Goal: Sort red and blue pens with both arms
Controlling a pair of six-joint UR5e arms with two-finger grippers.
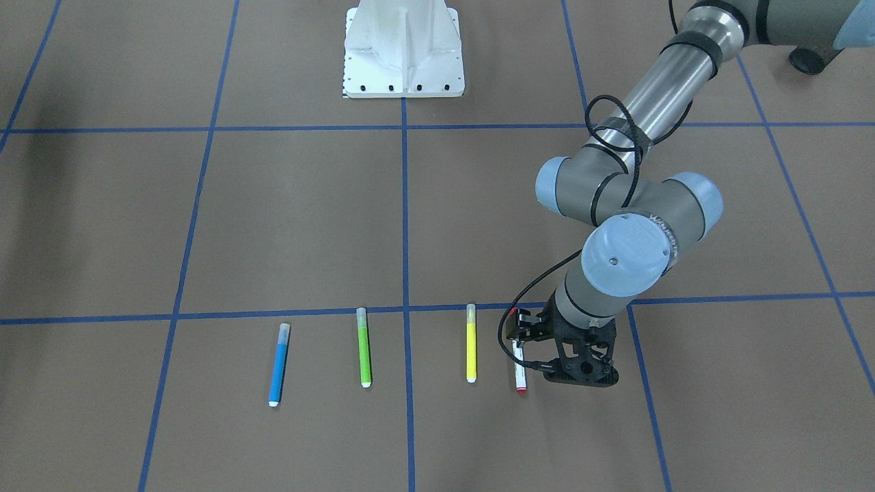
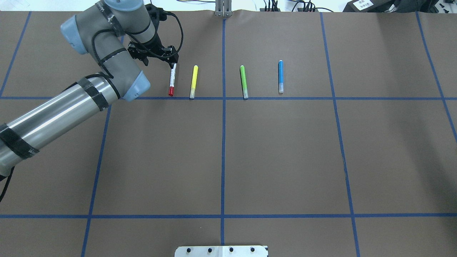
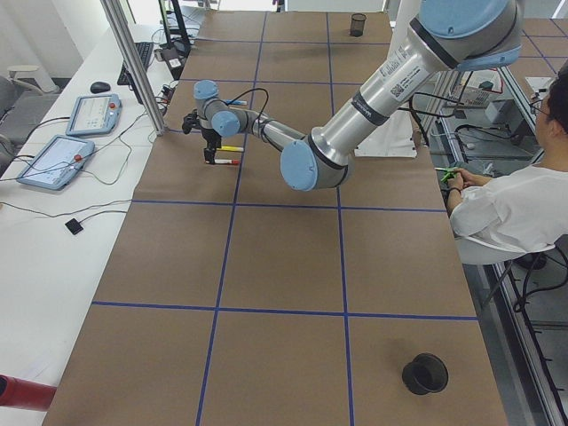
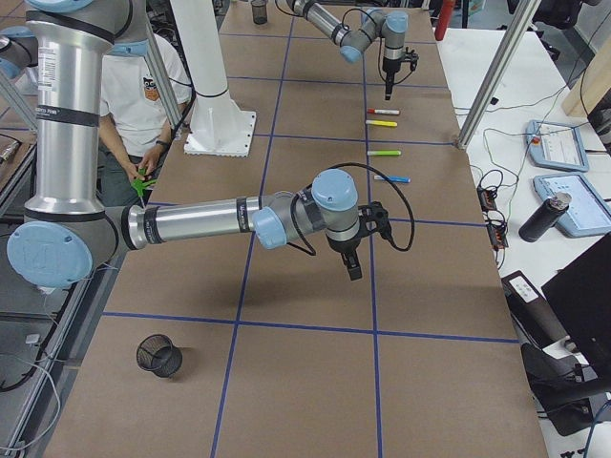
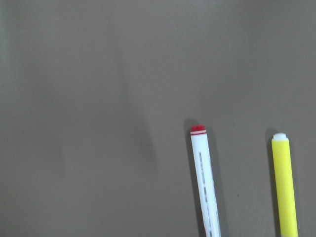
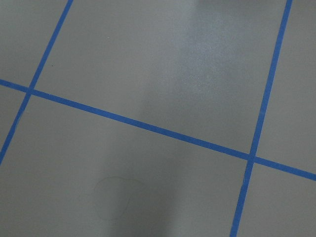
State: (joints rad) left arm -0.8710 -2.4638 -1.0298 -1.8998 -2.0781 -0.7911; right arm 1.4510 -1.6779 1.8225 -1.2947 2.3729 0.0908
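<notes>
Left pincer [image 2: 172,63] seemingly touching far end of red pen [image 2: 172,79], jaws wide open

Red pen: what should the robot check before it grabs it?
1. Red pen lying flat, not held: ok.
2. Left gripper close to it: ok, hovering over one end.
3. Its jaws open enough: ok, wide open.
4. Yellow pen out of the way: ok, beside the red one but apart.
5. Right gripper clear of this spot: ok, far off.
</notes>
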